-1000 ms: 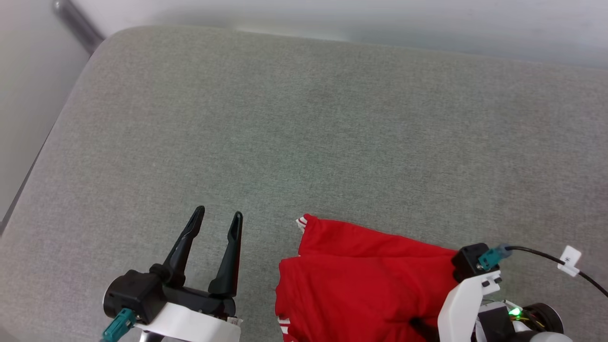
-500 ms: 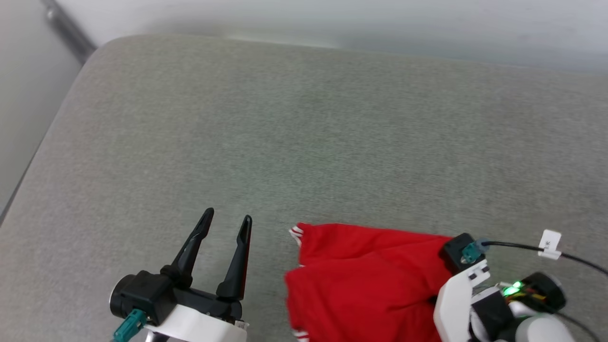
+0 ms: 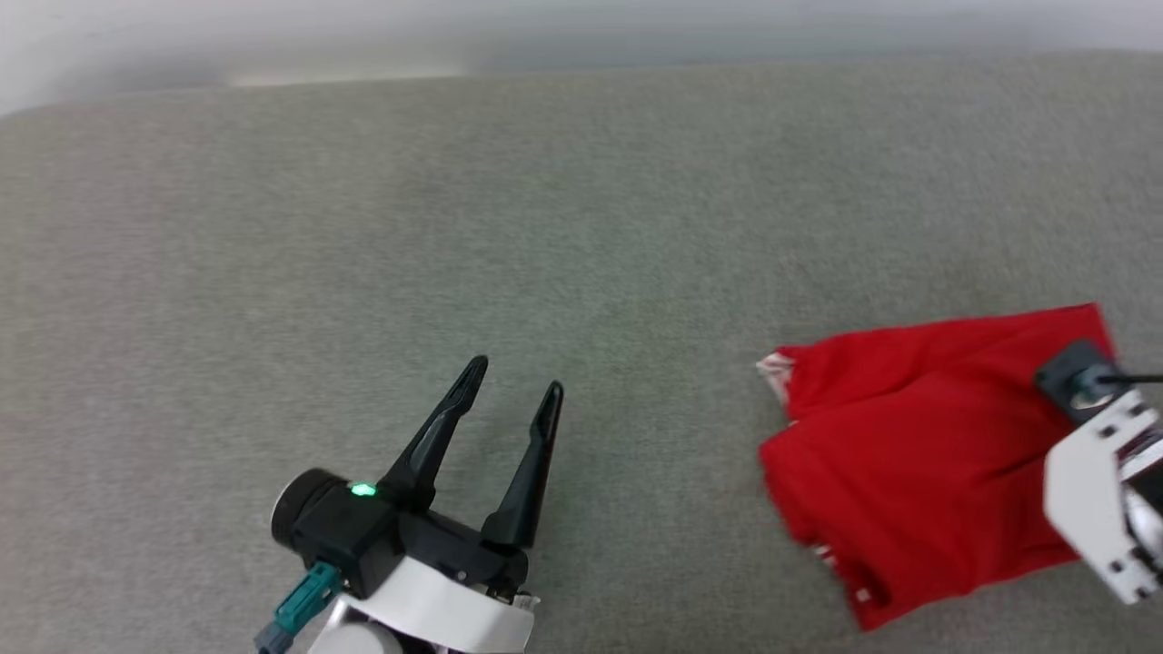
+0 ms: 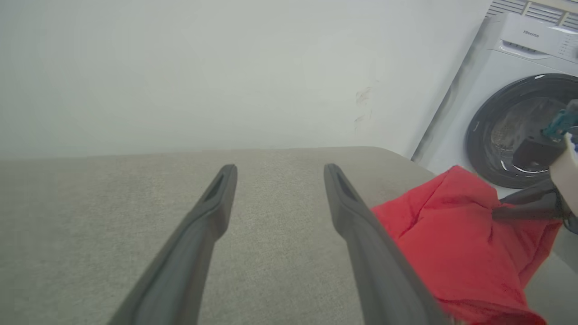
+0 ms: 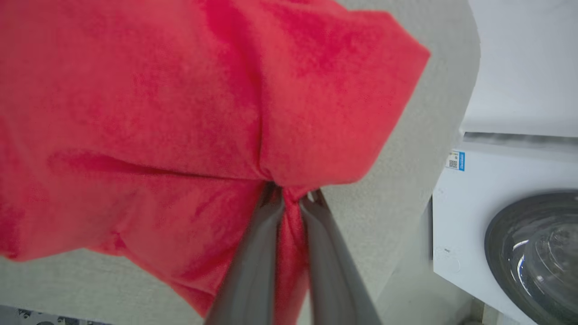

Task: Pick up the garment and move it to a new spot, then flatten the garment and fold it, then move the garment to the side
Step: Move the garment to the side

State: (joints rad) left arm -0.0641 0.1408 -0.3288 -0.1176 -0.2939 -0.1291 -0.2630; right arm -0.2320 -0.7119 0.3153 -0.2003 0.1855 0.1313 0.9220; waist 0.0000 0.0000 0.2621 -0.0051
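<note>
Pinching the garment [image 5: 180, 113] between closed fingers, the right gripper [image 5: 291, 198] holds the folded-looking bundle draped around its tips, well apart from the spread, empty left gripper [image 3: 518, 377], so probably only setting it aside remains.

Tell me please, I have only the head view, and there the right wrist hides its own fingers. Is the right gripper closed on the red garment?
Observer: Yes. In the right wrist view the right gripper is shut, with a fold of the garment pinched between its jaws.
Operator: Is something standing near the garment, past the grey surface?
Observer: Yes. A white washing machine with a dark round door stands just beyond the edge of the grey surface.
</note>
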